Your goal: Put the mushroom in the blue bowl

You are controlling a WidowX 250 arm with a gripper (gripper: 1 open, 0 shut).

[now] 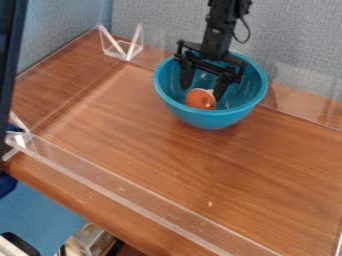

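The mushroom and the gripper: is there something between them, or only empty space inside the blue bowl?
Nothing lies between them. In the camera view the open gripper stands just above the mushroom, which rests inside the blue bowl.

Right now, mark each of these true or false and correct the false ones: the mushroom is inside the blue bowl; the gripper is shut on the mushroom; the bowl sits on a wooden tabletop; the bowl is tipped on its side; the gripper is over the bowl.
1. The mushroom is inside the blue bowl. True.
2. The gripper is shut on the mushroom. False: its jaws stand open, and the mushroom lies on the bowl's floor between and below the fingers.
3. The bowl sits on a wooden tabletop. True.
4. The bowl is tipped on its side. False: it stands upright, opening upward.
5. The gripper is over the bowl. True: it points down into it.
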